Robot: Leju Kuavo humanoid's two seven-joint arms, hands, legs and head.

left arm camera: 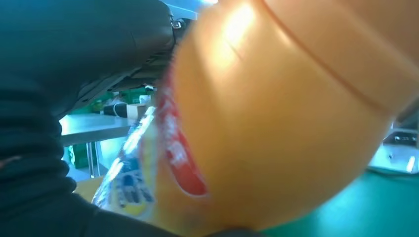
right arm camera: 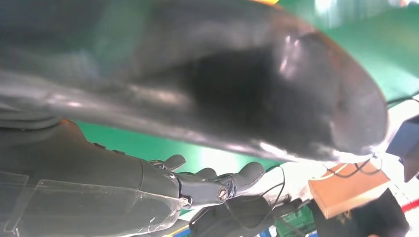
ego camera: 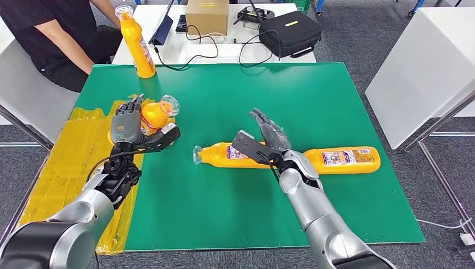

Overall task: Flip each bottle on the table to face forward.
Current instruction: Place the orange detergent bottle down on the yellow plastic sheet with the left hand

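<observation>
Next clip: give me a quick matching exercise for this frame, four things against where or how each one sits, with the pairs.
Things:
1. standing bottle
2. bottle in the left hand
3. long bottle
4. black bag

States:
A. lying on its side on the green mat, by the right hand
B. on the white table behind the mat
C. upright at the mat's far edge
D. gripped by the left hand

Pairs: 1-C, 2-D, 3-A, 4-B
</observation>
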